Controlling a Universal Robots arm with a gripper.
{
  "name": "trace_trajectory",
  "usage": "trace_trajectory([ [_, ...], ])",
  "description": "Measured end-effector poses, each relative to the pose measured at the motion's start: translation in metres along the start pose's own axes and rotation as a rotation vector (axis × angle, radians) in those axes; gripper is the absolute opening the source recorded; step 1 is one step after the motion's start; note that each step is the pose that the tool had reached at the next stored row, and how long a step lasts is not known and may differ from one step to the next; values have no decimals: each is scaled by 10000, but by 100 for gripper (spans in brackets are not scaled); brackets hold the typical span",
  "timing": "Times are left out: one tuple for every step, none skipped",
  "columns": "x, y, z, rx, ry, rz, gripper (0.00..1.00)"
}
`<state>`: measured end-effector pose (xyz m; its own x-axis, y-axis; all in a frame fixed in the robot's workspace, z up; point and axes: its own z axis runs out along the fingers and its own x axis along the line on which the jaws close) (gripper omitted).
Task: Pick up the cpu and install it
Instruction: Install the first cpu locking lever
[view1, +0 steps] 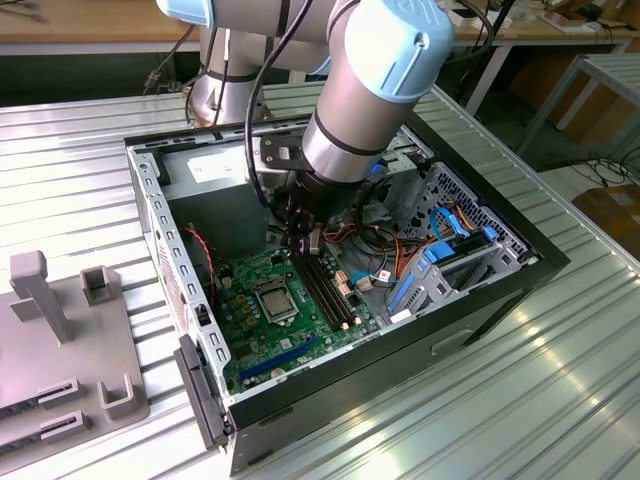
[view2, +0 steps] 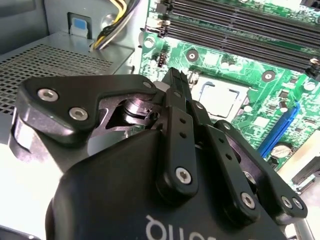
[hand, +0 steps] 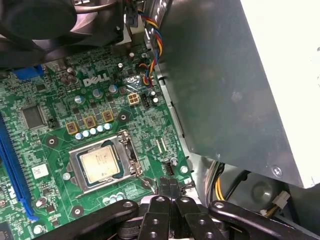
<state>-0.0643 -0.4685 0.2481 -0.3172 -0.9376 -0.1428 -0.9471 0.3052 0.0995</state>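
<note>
1. White lettering is printed on the green motherboard (hand: 150, 125), among the round capacitors between the black fan (hand: 55, 22) and the socket frame (hand: 102, 160); it is a maker's mark.
2. The cpu (hand: 100, 164) in that frame bears faint engraved lines on its metal top, too fine to read.
3. A small white sticker (hand: 39, 171) lies on the motherboard beside the blue slot (hand: 14, 170); its print is too small to read.
4. The black body of the gripper (view2: 176, 75) carries large white letters (view2: 172, 231), cut off by the picture's edge in the second wrist view.
5. In the exterior view, a white label (view1: 225, 165) on the power supply (view1: 215, 215) holds print too small to read.
</note>
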Motion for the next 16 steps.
trace_trajectory([
  [14, -5, -2, 6, 26, -15, 11],
  [23, -7, -3, 13, 53, -27, 11],
  [32, -10, -4, 23, 93, -48, 11],
  [39, -12, -5, 27, 121, -70, 11],
  [46, -15, -4, 29, 147, -112, 11],
  [49, -16, -3, 24, 161, -171, 11],
  [50, -17, -1, -2, 183, -359, 11],
  [50, -17, 2, -36, 206, -604, 11],
  [51, -17, 4, -57, 222, -759, 11],
  [51, -17, 7, -92, 247, -1015, 11],
  [53, -16, 10, -121, 268, -1225, 11],
  [55, -15, 11, -132, 277, -1303, 11],
  [56, -15, 11, -135, 280, -1331, 11],
  [55, -15, 13, -137, 283, -1335, 11],
  [55, -18, 16, -136, 284, -1337, 11],
  [52, -28, 18, -135, 286, -1340, 11],
])
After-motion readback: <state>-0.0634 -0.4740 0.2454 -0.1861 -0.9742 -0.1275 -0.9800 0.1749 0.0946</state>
